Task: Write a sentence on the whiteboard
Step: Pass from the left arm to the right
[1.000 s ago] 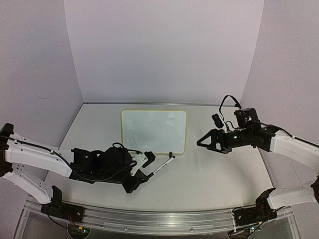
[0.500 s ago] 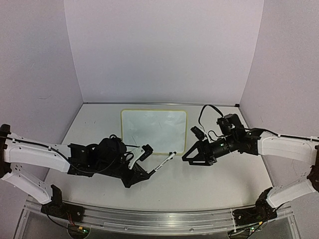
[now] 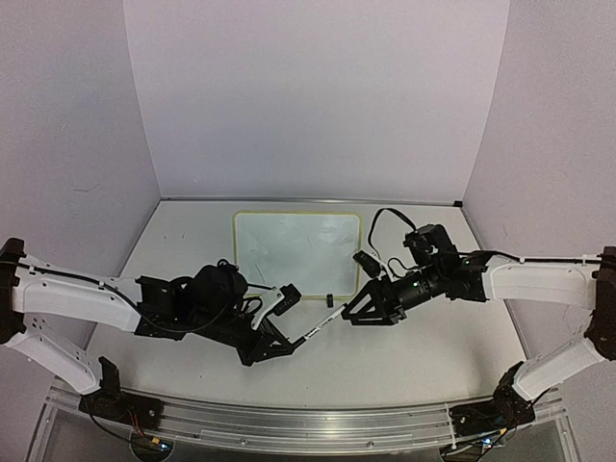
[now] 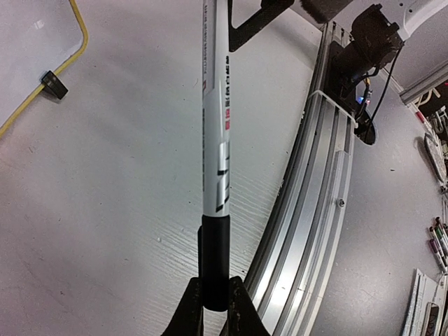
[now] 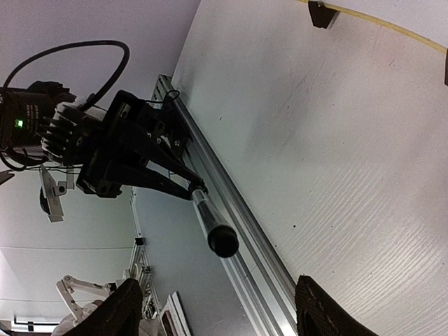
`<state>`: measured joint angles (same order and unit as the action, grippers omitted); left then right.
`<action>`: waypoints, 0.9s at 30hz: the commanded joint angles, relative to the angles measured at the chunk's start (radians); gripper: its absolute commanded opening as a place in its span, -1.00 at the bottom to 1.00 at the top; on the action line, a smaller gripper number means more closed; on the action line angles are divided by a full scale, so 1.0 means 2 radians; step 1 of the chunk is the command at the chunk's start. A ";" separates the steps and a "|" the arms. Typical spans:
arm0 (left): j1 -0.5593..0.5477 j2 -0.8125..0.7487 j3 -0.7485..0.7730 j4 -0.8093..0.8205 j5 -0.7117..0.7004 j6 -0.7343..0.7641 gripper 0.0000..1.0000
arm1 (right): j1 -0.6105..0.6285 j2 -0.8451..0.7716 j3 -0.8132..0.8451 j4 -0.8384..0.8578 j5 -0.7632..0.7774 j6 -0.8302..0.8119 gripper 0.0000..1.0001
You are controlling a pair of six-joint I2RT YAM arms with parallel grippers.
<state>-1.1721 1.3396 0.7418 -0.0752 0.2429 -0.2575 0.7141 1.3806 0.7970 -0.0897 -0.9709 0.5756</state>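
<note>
Here's the whiteboard (image 3: 296,252), lying flat on the table (image 3: 423,356) at mid-frame in the top view, yellow rim all round, and one black clip foot (image 3: 329,300) showing on its lower edge. Just below that edge, the left tool (image 3: 287,344) is clenched on the black end of a white marker (image 3: 318,329), which slants up and to the right, lifted off the table. The left wrist view confirms it: the tool (image 4: 215,297) pinches the black end at bottom centre, the marker (image 4: 215,140) runs straight up the frame, and the board's yellow corner (image 4: 77,28) and clip foot (image 4: 52,82) sit at upper left. Now the right tool (image 3: 348,313) is right at the marker's far end with its fingers spread wide, released. From the right wrist, the two fingers (image 5: 126,308) stand far apart at the bottom, with the marker's round black end (image 5: 222,240) pointing at the camera between and above them; whether it touches either finger, I cannot tell. The metal rail (image 5: 231,210) crosses behind it.
</note>
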 commanded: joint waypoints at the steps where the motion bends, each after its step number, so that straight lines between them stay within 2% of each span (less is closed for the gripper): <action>1: 0.002 0.006 0.035 0.002 0.022 0.018 -1.00 | 0.010 0.018 0.029 0.030 -0.010 -0.004 0.22; 12: 0.001 0.029 0.068 -0.026 0.050 0.033 -1.00 | 0.031 0.053 0.052 0.041 -0.030 -0.007 -0.29; 15: 0.001 0.031 0.069 -0.027 0.048 0.033 -1.00 | 0.036 0.054 0.051 0.041 -0.037 -0.006 -0.45; 25: 0.001 0.037 0.078 -0.034 0.061 0.039 -1.00 | 0.038 0.040 0.032 0.041 -0.028 -0.005 -0.78; 27: 0.001 0.037 0.081 -0.037 0.060 0.041 -1.00 | 0.038 0.035 0.032 0.041 -0.021 -0.006 -0.92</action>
<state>-1.1724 1.4101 0.8516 -0.1333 0.3465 -0.2006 0.7852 1.4815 0.8635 -0.0391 -1.0207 0.5719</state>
